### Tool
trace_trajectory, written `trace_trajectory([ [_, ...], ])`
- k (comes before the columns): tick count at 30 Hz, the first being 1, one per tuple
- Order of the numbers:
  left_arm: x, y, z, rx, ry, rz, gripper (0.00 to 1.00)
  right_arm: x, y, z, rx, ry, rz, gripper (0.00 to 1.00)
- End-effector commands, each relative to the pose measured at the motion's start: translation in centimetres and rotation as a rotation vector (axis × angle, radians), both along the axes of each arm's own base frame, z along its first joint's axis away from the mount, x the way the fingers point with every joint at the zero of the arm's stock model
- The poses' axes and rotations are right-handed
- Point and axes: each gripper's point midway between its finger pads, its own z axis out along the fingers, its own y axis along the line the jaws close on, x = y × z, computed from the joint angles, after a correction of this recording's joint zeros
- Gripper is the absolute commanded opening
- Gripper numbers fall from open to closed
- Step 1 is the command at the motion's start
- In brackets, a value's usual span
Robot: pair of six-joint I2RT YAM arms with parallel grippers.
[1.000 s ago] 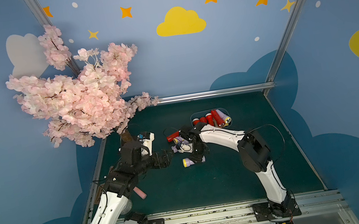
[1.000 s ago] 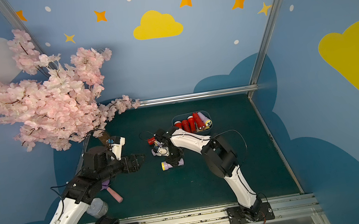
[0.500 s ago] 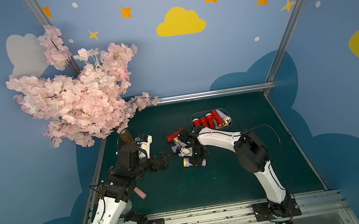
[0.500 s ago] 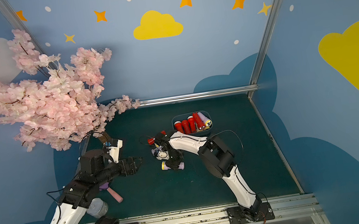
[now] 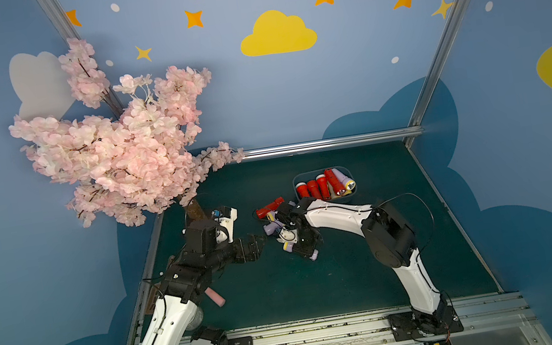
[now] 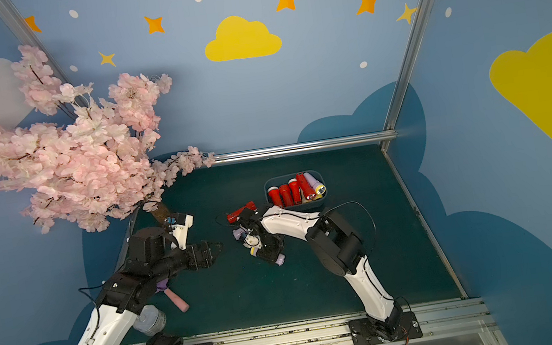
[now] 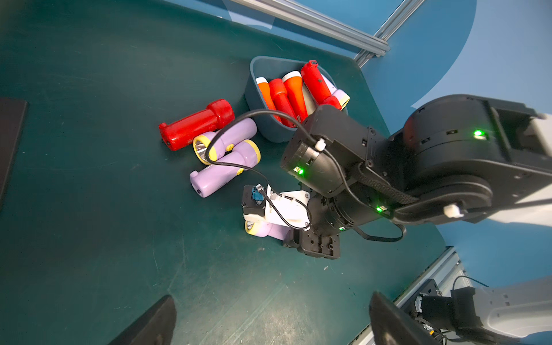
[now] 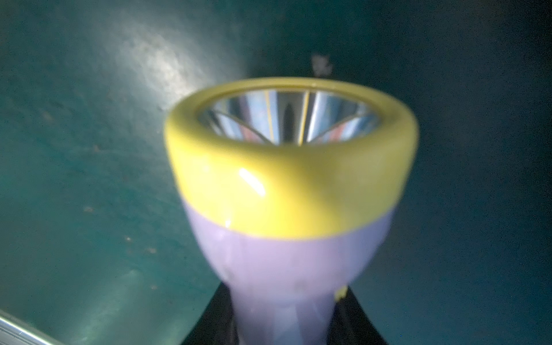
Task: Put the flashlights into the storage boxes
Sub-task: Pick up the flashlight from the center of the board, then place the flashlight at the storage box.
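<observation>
Your right gripper (image 8: 282, 328) has its fingers (image 8: 215, 328) clamped on a lilac flashlight (image 8: 286, 185) close to the mat (image 7: 89, 209). Your left gripper (image 7: 270, 298) hovers nearby, fingers wide apart. The tub (image 7: 263, 122) holds several flashlights; a red flashlight (image 7: 197, 124) lies just beside it.

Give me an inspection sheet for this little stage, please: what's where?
Surface: dark green mat, scuffed.
Job's things: blue-grey tub holds red flashlights and a boxed lilac flashlight; loose red flashlight and two loose lilac flashlights lie beside it.
Clutter: pink-handled scoop and silver can by the left arm.
Tools: left tool open, empty; right tool closed on gripped lilac flashlight.
Cables: black cable loops off the right arm.
Surroundings: pink blossom tree; blue walls with clouds, stars.
</observation>
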Motion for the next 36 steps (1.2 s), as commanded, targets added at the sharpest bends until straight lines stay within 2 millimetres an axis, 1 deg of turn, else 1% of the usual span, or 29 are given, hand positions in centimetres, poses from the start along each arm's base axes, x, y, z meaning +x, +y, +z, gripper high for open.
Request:
trace_trajectory([
  [1, 0.3, -0.3, 1.1, -0.006, -0.035, -0.02, 0.99, 0.5, -0.7, 2.0, 0.008, -0.044, -0.032, 0.18],
  [6, 1.0, -0.5, 1.5, -0.001, -0.042, -0.026, 0.99, 2.4, -1.2, 4.3, 0.042, -0.096, -0.083, 0.16],
  [12, 2.3, -1.0, 1.9, -0.004, -0.053, -0.04, 0.99, 5.8, -2.1, 7.0, 0.1, -0.141, -0.19, 0.16],
  [16, 3.3, -1.6, 2.1, -0.007, -0.051, -0.059, 0.99, 8.3, -3.1, 8.0, 0.119, -0.175, -0.259, 0.16],
  [20, 4.9, -2.5, 2.7, -0.016, -0.065, -0.083, 0.99, 10.8, -3.9, 8.9, 0.125, -0.214, -0.314, 0.16],
  [24, 7.0, -3.6, 3.2, -0.02, -0.07, -0.117, 0.99, 13.4, -4.4, 9.5, 0.13, -0.256, -0.354, 0.16],
  [27, 8.4, -4.3, 3.5, -0.014, -0.072, -0.137, 0.99, 15.4, -4.5, 9.5, 0.131, -0.286, -0.376, 0.16],
  [31, 10.1, -4.9, 3.9, -0.002, -0.082, -0.146, 0.99, 18.5, -4.9, 8.9, 0.114, -0.324, -0.406, 0.16],
  [36, 12.1, -5.6, 3.9, 0.019, -0.074, -0.174, 0.99, 21.6, -6.3, 7.8, 0.086, -0.347, -0.47, 0.16],
])
